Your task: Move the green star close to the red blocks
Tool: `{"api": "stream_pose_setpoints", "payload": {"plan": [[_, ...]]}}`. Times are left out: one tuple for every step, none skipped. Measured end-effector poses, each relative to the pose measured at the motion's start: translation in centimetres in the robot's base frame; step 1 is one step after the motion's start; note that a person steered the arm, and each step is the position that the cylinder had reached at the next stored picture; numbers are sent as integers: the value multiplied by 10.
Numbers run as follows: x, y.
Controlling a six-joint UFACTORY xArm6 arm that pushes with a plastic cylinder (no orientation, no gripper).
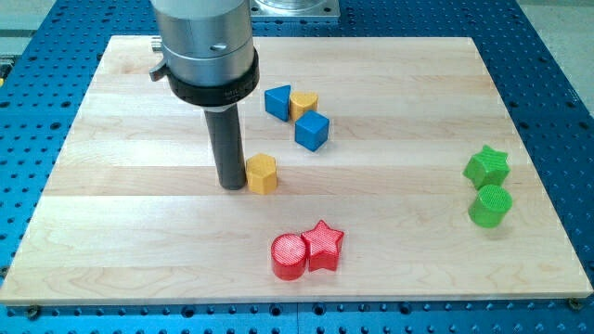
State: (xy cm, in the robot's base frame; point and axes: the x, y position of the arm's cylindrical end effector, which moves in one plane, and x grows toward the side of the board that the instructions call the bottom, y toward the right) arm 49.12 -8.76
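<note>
A pale wooden board (121,232) lies on a blue metal table full of little holes (557,56). The robot's arm comes down from the view's top as a fat silver cylinder with a black ring, and it ends in a straight dark rod. The arm has no fingers to open or close, only this rod. The rod's tip (231,186) touches the board left of the middle.

Right beside the tip, on its right, sits a yellow six-sided block (263,173). It looks to be touching the rod or very nearly so.

The green star block (487,167) is far away from the tip, near the board's right edge. Just below it stands a green round block (490,205), very close to the star.

The red round block (289,256) and the red star block (323,245) sit together near the view's bottom, touching each other. They are below and a little right of the tip. The green star is well apart from them, off to their right.

Higher up, right of the rod, three blocks bunch together: a blue block (277,101) with slanted sides, a small yellow block (303,103) touching it, and a blue cube (312,131) just below those two.
</note>
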Motion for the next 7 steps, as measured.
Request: {"api": "stream_pose_setpoints", "payload": {"plan": [[45,14],[-19,52],[-56,63],[-18,85],[-39,236],[-60,339],[-9,326]]}}
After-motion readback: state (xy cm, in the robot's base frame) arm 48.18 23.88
